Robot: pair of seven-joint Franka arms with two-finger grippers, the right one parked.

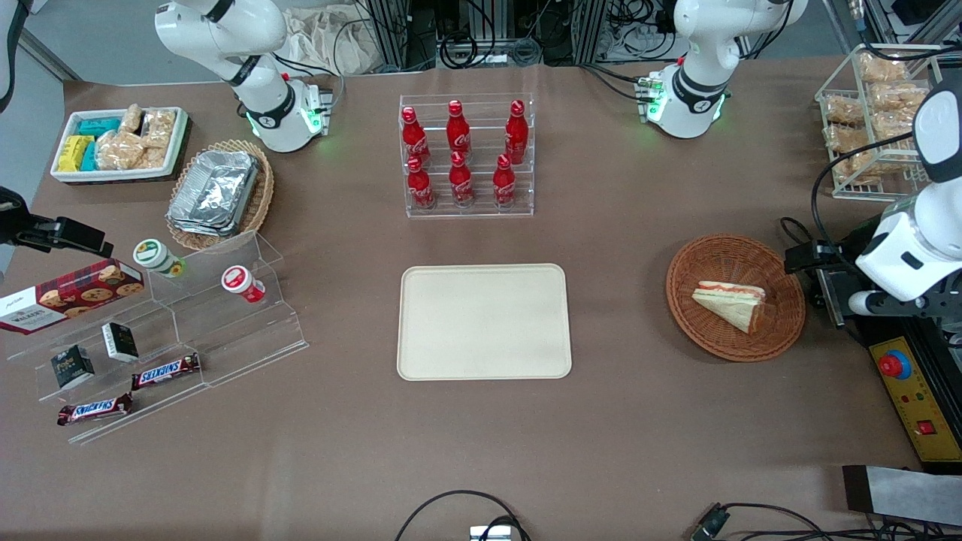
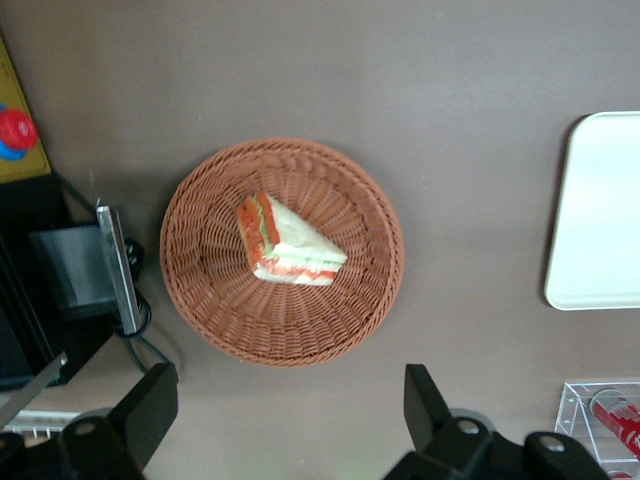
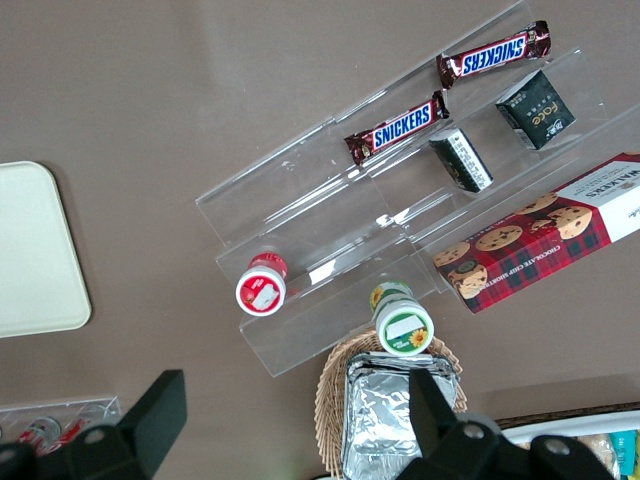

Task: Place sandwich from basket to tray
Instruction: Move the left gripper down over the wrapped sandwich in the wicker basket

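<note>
Pincer [image 2: 290, 410]: spread wide above the bench, its gap seen only from the left wrist.
Basket [image 1: 782, 330]: holds the sandwich [image 1: 731, 303].
Tray [image 1: 483, 321]: bare, at mid-table.

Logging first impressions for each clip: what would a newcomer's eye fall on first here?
Probably the sandwich, lying alone in the round basket toward the working arm's end of the table. Next, the bare tray at mid-table, with a rack of red bottles farther from the front camera. The gripper hovers open above the basket.
</note>
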